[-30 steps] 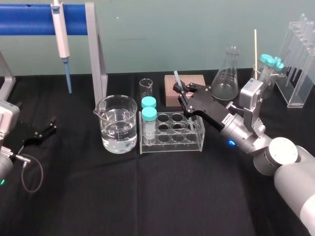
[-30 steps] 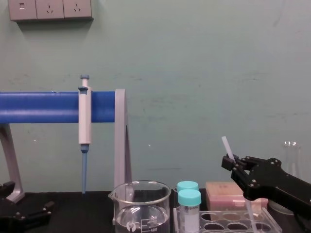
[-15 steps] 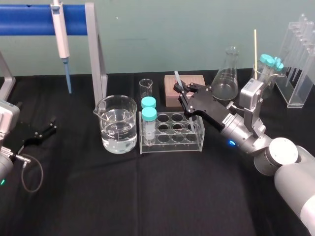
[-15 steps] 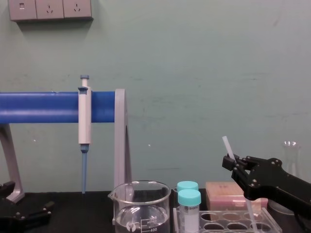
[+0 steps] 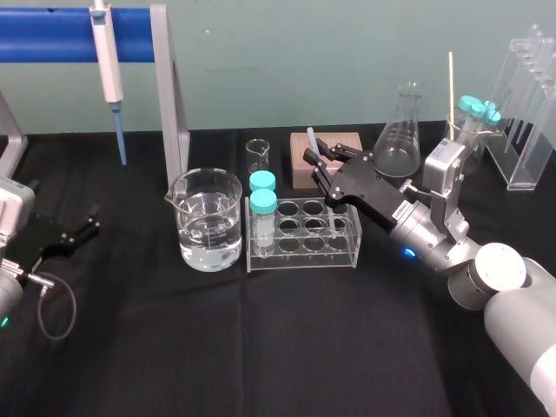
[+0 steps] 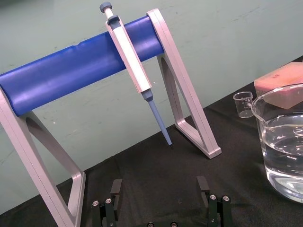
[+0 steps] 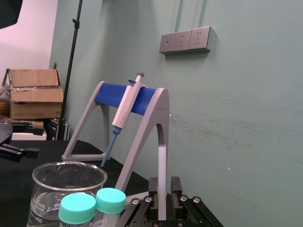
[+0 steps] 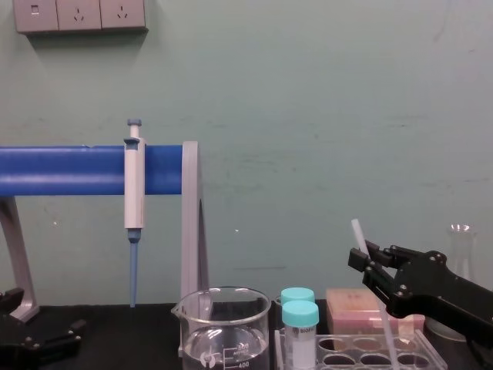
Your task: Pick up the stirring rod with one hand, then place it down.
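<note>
Right gripper (image 5: pixel 320 156) is over the far right part of a clear rack (image 5: pixel 301 250), reaching in from the right. Its black fingers (image 7: pixel 153 191) are slightly parted on either side of the stirring rod (image 5: pixel 311 139). In the right wrist view a narrow gap shows between the rod and one finger.

The stirring rod stands nearly upright, leaning a little to the left at the top. Its upper end rises above the fingers, and its lower end goes down into the rack. Which well it stands in cannot be told.

Two tubes with teal caps (image 5: pixel 263 201) stand at the rack's left end. A glass beaker (image 5: pixel 208 221) part-filled with clear liquid sits just left of the rack. A pink block (image 5: pixel 346 141) lies on the black table (image 5: pixel 261 347) just beyond the rack.

Left gripper (image 6: pixel 158 182) is low at the table's left edge, well apart from the rack, with its fingers spread wide and nothing between them. A pipette (image 5: pixel 108 61) hangs on the blue stand at far left.
</note>
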Available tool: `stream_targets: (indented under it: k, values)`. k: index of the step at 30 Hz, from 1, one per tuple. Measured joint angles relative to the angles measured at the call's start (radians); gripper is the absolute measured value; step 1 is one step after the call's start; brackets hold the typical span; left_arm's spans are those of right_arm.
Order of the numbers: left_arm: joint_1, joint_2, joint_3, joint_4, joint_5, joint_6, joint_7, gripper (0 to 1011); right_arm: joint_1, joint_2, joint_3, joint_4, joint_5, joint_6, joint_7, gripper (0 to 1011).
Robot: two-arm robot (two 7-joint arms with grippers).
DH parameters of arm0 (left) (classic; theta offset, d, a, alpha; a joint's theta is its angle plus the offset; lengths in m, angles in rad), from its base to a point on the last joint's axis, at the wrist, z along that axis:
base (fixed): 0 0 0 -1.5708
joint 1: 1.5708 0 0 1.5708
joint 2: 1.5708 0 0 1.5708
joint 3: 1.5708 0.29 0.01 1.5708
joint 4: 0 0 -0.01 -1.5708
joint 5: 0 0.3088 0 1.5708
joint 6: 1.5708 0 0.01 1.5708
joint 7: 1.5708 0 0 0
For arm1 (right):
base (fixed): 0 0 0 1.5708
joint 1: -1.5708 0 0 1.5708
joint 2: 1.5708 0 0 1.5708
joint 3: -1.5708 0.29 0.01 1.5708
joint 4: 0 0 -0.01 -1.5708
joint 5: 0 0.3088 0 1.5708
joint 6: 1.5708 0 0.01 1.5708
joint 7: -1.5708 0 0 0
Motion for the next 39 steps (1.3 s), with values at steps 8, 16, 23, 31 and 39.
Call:
stream_targets:
  k: [8,16,23,31,39]
  values:
    - [0.000,0.000,0.000,0.000,0.000,0.000,0.000,1000,0.000,0.000,0.000,0.000,0.001,0.000,0.001,397]
    - [0.000,0.000,0.000,0.000,0.000,0.000,0.000,1000,0.000,0.000,0.000,0.000,0.002,0.001,0.002,672]
    - [0.000,0.000,0.000,0.000,0.000,0.000,0.000,1000,0.000,0.000,0.000,0.000,0.001,0.001,0.002,862]
    - [0.000,0.000,0.000,0.000,0.000,0.000,0.000,1000,0.000,0.000,0.000,0.000,0.001,0.001,0.002,1003]
    - [0.000,0.000,0.000,0.000,0.000,0.000,0.000,1000,-0.076,0.019,0.024,-0.163,-0.020,0.052,-0.097,1003]
